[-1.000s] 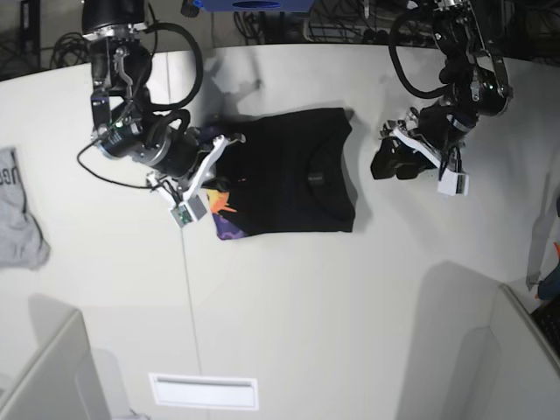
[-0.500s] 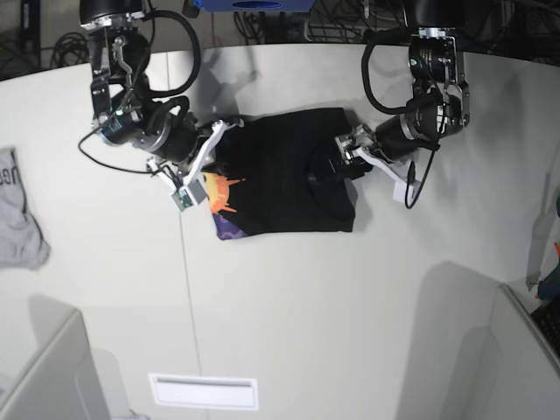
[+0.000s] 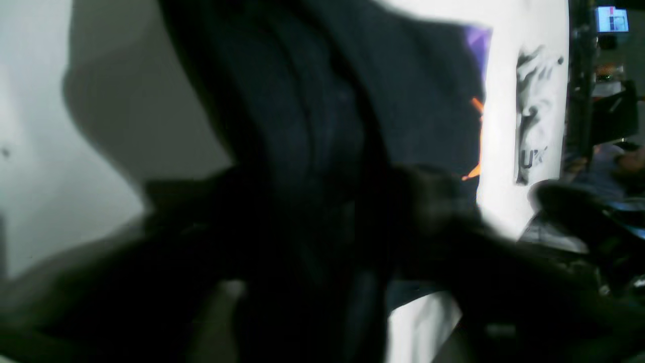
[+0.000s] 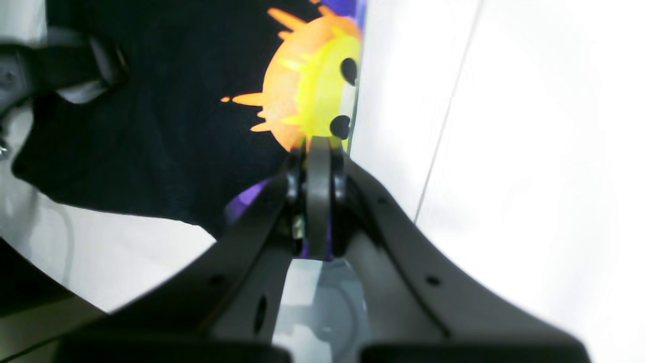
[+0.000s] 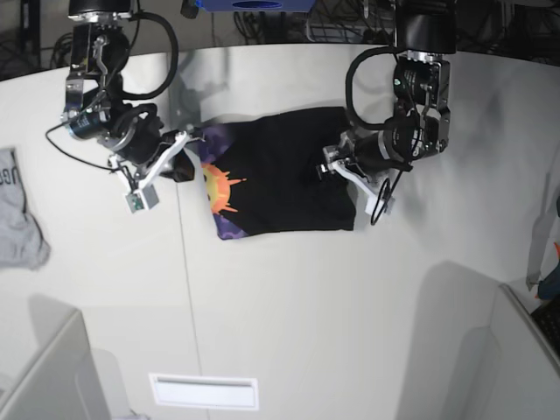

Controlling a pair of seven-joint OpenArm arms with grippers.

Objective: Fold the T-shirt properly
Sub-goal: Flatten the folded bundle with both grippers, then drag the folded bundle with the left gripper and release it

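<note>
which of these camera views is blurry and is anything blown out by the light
Left wrist view: heavily blurred, the T-shirt a dark smear. Right wrist view: the sun print is soft, the table washed out white. Base view: sharpest, with soft arm shadows on the table.

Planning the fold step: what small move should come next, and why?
Probably the left gripper should finish closing on the side of the black cloth T-shirt opposite the sun print, to get hold of the cloth before moving it.
</note>
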